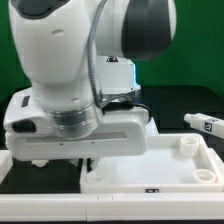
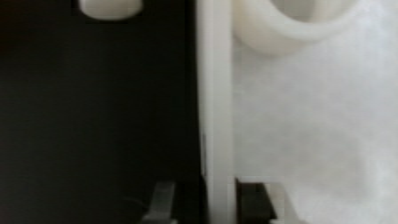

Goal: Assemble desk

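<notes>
1. At the exterior view's left, your gripper (image 1: 88, 160) hangs low under the arm's bulky white wrist, at the left end of the desk top (image 1: 135, 170).
2. The wrist view settles the grip. The fingers (image 2: 169, 203) are clenched on the desk top's upright rim (image 2: 217, 110), one on each face of that thin wall.
3. The desk top lies flat on the dark table (image 1: 175, 100), open side up. It runs from the middle of the exterior view to its right edge.
4. Expect hard moulded plastic: stiff, probably light, and glossy enough to slip. Held by one end of a thin rim, so wide a tray will likely want to pivot. You are better off sliding it slowly than lifting it.
5. A straight stretch of rim is your best hold. Stay away from the round corner sockets (image 1: 186, 147), which probably have to stay free for the legs.
6. At the far right a leg block (image 1: 207, 123) lies on the table, apart from the desk top. It looks small and light, so pinch it across two flat faces, and squarely, or it may twist out.
</notes>
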Tool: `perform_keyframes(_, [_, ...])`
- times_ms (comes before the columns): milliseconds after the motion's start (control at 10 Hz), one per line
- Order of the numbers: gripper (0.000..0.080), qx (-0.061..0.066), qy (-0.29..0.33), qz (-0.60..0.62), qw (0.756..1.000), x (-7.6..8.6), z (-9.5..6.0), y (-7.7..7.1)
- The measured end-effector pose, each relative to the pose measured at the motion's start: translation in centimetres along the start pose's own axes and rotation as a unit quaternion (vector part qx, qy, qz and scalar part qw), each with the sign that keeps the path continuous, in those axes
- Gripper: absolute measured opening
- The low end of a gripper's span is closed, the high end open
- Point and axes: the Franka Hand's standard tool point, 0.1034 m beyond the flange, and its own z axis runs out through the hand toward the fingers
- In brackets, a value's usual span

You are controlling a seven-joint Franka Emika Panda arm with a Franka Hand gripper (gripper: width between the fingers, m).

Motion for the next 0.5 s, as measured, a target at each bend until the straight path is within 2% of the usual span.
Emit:
perform_keyframes(100, [0.0055,-0.022,0.005,0.003,1.000,0.24,-0.23,0.03])
perform_keyframes(500, [0.0055,-0.022,0.004,0.000,1.000,0.21,-0.05,0.23])
